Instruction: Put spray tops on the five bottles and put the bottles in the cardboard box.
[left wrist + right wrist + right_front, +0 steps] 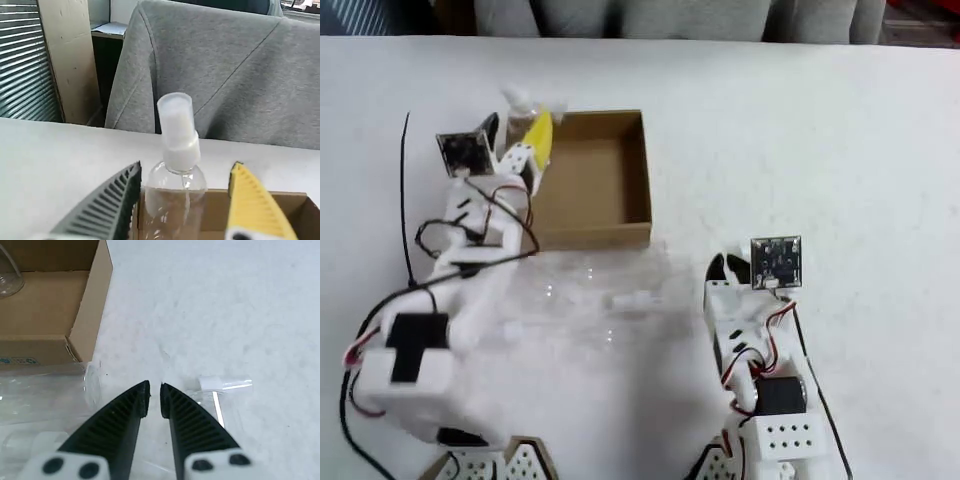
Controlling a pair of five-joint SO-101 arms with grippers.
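Already wearing its white spray top [176, 127], the clear bottle [175, 192] stands between the left gripper's open fingers in a corner of the cardboard box [592, 235], the right gripper [155, 388] closed, empty.

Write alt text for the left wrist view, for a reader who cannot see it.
A clear plastic bottle with a white spray top stands upright at the left gripper, in a brown cardboard box. Behind lie a white table and a grey upholstered chair.

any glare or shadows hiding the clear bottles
High view: the bright white table washes out the lying clear bottles, leaving faint glints. Right wrist view: their walls are see-through, but the white spray top stands out. Left wrist view: the upright bottle reads well against the cardboard box.
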